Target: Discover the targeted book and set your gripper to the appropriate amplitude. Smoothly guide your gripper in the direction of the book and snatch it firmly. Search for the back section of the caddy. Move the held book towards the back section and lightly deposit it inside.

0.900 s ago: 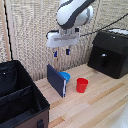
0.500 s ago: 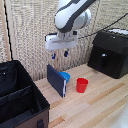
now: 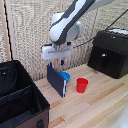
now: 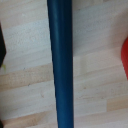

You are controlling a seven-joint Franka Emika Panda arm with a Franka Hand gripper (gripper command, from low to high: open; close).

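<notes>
the book (image 3: 56, 80) is standing upright on its edge on the wooden tabletop (image 3: 100, 102), near the middle of the exterior view, with its broad dark blue cover facing the lower left of the frame. the gripper (image 3: 56, 64) is hanging directly above the book's top edge, at the end of the white arm (image 3: 67, 25) reaching in from the upper right of the frame. the fingers are open, but whether they are touching the book cannot be told from either view. in the wrist view the book (image 4: 61, 62) is showing as a long dark blue band crossing the whole frame over pale wood, and no fingers are showing there.

a small blue bowl (image 3: 65, 76) is sitting just behind the book, and a red cup (image 3: 82, 85) is standing just beside it, toward the right of the frame. the caddy (image 3: 20, 102) is occupying the lower left of the exterior view, apart from the book. a black boxy machine (image 3: 110, 52) is sitting at the right edge of the frame.
</notes>
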